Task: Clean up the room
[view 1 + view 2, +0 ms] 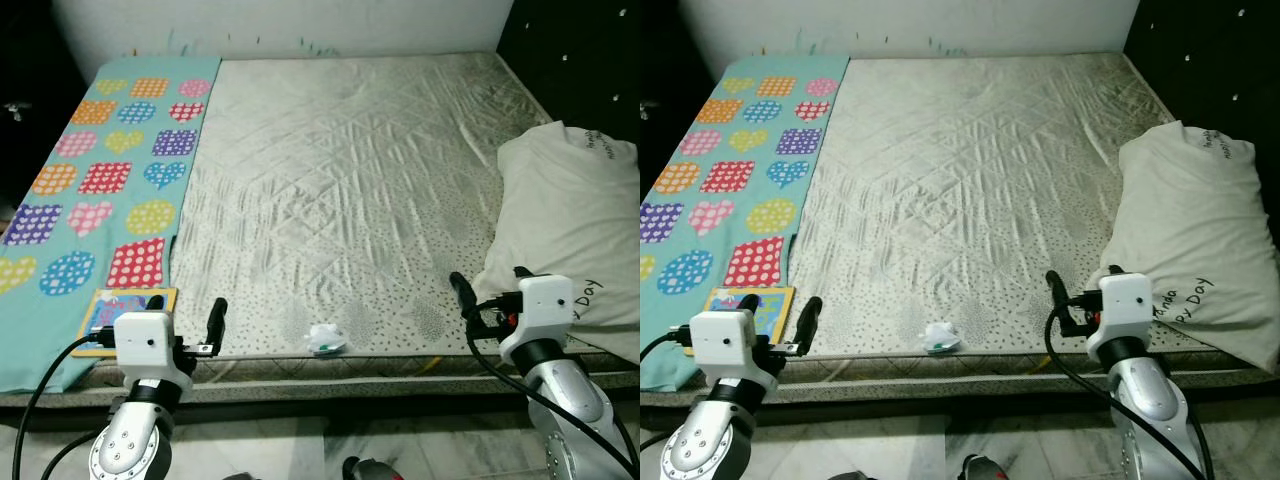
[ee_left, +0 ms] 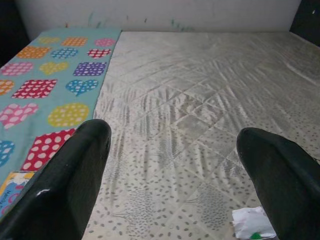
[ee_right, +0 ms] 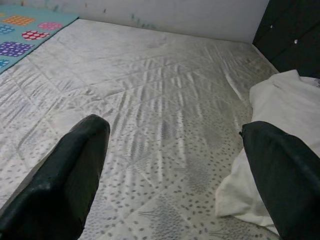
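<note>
Both jaws are standing wide open and holding nothing. The left gripper (image 2: 170,190) and right gripper (image 3: 175,185) are hanging over the near edge of the bed (image 1: 340,160). A small crumpled wrapper (image 1: 326,339) is lying between them, near the edge.

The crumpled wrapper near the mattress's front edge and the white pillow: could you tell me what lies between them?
Bare mattress and the right gripper only. In the left eye view, nothing else sits between the crumpled wrapper and the pillow.
</note>
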Robot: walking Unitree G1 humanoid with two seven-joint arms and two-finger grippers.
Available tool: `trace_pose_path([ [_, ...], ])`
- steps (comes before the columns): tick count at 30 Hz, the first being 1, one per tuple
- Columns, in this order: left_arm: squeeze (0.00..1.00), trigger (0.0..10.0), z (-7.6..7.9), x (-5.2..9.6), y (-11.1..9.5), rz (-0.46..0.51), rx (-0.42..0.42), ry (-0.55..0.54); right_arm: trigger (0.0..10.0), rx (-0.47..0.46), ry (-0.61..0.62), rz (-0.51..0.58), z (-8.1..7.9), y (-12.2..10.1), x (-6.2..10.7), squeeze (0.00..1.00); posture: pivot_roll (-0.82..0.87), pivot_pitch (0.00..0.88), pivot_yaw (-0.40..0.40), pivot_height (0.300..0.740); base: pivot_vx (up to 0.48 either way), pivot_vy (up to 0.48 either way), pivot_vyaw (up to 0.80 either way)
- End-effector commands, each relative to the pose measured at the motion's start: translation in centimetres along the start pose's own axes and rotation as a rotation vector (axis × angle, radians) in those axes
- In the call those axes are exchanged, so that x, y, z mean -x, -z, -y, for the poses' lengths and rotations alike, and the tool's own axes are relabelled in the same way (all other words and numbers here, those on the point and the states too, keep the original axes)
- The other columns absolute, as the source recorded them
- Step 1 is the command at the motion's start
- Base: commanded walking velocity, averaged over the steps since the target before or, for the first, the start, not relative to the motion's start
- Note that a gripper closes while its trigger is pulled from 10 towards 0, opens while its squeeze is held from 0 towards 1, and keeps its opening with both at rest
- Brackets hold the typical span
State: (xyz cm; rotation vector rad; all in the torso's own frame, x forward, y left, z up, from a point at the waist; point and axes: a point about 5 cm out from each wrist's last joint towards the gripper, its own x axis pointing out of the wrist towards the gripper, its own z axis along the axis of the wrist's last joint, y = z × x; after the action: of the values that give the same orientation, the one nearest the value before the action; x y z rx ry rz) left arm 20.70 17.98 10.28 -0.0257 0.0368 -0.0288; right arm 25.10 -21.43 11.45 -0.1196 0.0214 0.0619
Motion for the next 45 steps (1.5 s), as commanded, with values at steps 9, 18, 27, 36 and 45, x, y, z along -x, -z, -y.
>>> trace_pose_path([
  [9, 0.0, 10.0, -0.2, -0.4, -0.6, 0.019, -0.036, 0.002, 10.0, -0.02, -0.002, 0.006, -0.8, -0.1, -0.2, 0.0, -0.13, 0.14, 0.041, 0.74, 0.0, 0.0, 0.0],
  [18, 0.0, 10.0, 0.3, -0.7, -0.9, 0.037, 0.004, 0.035, 10.0, -0.021, -0.011, 0.008, -1.3, -0.2, -0.5, 0.0, -0.13, 0.151, 0.034, 0.74, 0.0, 0.0, 0.0],
  [27, 0.0, 10.0, 1.0, -1.0, -1.0, 0.039, 0.017, 0.089, 10.0, -0.022, 0.021, 0.002, -0.7, -0.1, -0.4, 0.0, -0.14, 0.158, 0.051, 0.74, 0.191, 0.0, -0.05],
  [36, 0.0, 10.0, 0.9, -1.1, -0.8, 0.025, 0.023, 0.09, 10.0, -0.018, 0.018, 0.001, -0.9, 0.0, -0.2, 0.0, -0.15, 0.157, 0.048, 0.74, 0.03, 0.0, -0.05],
  [45, 0.0, 10.0, 1.0, -1.1, -0.7, 0.022, 0.019, 0.104, 10.0, -0.017, 0.021, -0.003, -0.8, 0.0, -0.4, 0.0, -0.15, 0.156, 0.049, 0.74, 0.0, 0.0, -0.28],
])
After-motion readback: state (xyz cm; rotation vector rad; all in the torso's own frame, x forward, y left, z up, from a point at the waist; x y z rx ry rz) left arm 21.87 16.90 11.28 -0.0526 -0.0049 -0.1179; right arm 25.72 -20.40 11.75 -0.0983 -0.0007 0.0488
